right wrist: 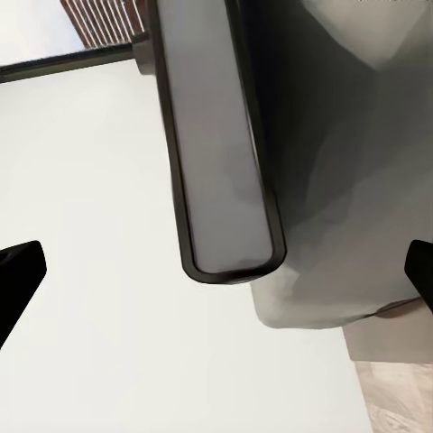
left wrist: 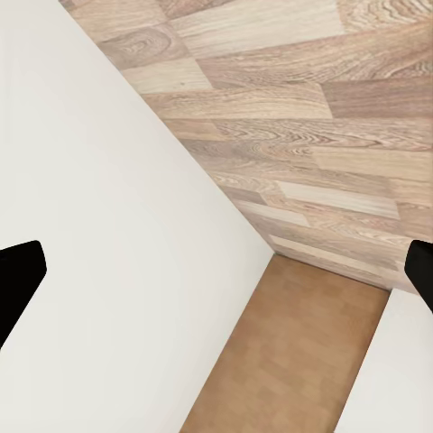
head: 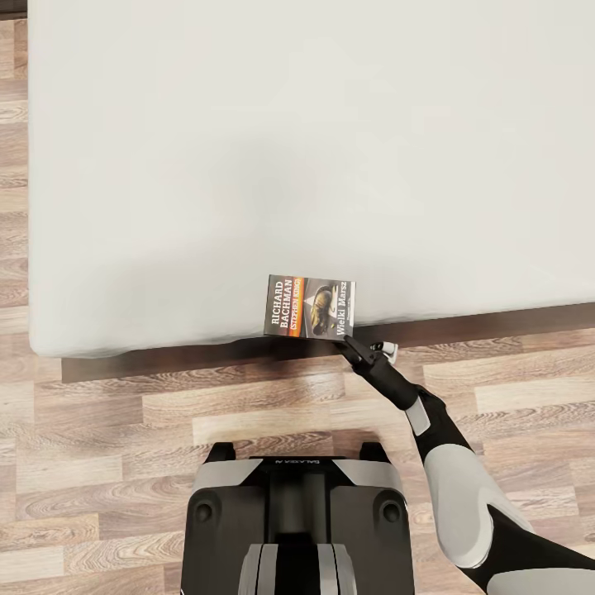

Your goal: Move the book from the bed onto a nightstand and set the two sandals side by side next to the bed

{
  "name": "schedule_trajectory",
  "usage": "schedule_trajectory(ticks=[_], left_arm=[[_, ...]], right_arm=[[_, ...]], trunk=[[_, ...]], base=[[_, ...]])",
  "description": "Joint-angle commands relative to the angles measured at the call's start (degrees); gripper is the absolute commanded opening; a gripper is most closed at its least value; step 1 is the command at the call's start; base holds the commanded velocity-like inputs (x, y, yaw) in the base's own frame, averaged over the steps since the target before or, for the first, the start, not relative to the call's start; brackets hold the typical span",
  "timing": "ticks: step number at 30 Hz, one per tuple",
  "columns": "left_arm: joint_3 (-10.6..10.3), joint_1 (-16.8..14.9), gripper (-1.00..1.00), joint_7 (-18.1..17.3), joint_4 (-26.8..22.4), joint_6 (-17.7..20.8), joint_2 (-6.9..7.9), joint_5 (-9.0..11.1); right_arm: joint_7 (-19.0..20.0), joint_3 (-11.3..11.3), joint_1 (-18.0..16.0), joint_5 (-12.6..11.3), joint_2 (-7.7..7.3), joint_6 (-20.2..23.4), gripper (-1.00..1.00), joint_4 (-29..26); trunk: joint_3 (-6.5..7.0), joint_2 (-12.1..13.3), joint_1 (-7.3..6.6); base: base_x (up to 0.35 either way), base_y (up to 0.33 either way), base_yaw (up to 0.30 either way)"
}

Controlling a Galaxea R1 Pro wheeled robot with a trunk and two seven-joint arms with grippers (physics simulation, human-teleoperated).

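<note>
The book (head: 310, 307), a dark paperback with an orange band and white "RICHARD BACHMAN" lettering, lies at the near edge of the bed (head: 248, 165), slightly overhanging the off-white mattress. My right gripper (head: 351, 340) reaches up from the floor side to the book's near right corner. In the right wrist view the right gripper (right wrist: 216, 271) is open, its black fingertips (right wrist: 18, 275) wide apart, and the book (right wrist: 221, 171) stands edge-on between them. My left gripper (left wrist: 216, 271) is open with nothing between its fingers. The sandals and the nightstand are out of view.
The bed's dark wood frame (head: 207, 357) runs along the mattress edge. Light wood-plank floor (head: 124, 430) lies between the bed and my base (head: 293, 521), and continues past the bed's left corner (head: 37, 343).
</note>
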Motion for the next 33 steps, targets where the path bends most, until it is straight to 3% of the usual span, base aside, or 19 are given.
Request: schedule_trajectory(ticks=[1,33], left_arm=[[-0.48,-0.02,1.0,0.1,0.05,-0.21,0.0,0.57],[-0.48,-0.02,1.0,0.1,0.05,-0.21,0.0,0.59]], right_arm=[[0.25,-0.29,-0.03,0.23,0.05,0.62,1.0,-0.04],[-0.01,-0.65,-0.03,0.23,0.04,0.63,1.0,-0.03]], trunk=[[-0.02,-0.02,0.01],[-0.02,-0.02,0.01]], base=[[0.0,0.0,0.0],[0.0,0.0,0.0]])
